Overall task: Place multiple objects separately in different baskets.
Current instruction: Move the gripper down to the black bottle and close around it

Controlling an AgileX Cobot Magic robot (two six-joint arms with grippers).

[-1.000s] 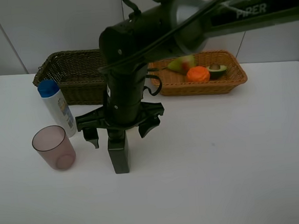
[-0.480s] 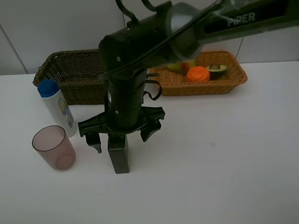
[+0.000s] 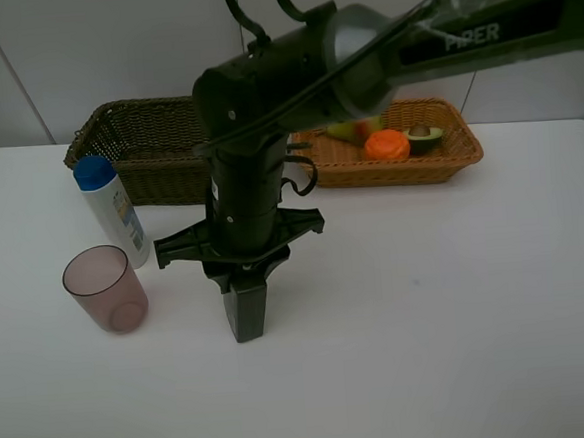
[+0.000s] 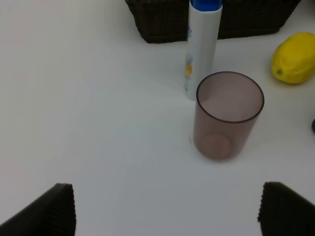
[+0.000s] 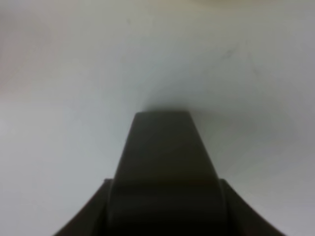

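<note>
- White worktop (image 3: 459, 318), pale wall behind.
- Right jaws closed on the dark green pump bottle (image 3: 245, 312), which stands upright left of centre.
- Left jaws spread wide, holding nothing.
- Translucent cup (image 3: 104, 289) near left, white blue-capped bottle (image 3: 111, 210) just behind it.
- Dark basket (image 3: 159, 173) far left.
- Light basket (image 3: 468, 157) far right, holding pear (image 3: 356, 129), orange (image 3: 386, 145) and avocado half (image 3: 425, 138).

Exterior high view: from above the near edge, looking down across the white table (image 3: 461, 347) to the dark basket (image 3: 149, 177) and tan basket (image 3: 419, 170). Left wrist view: low, oblique, close to the pinkish cup (image 4: 229, 115) and blue-capped bottle (image 4: 202, 49), both shared with the high view. Right wrist view: blurred, very near the dark green bottle (image 3: 246, 317).
</note>
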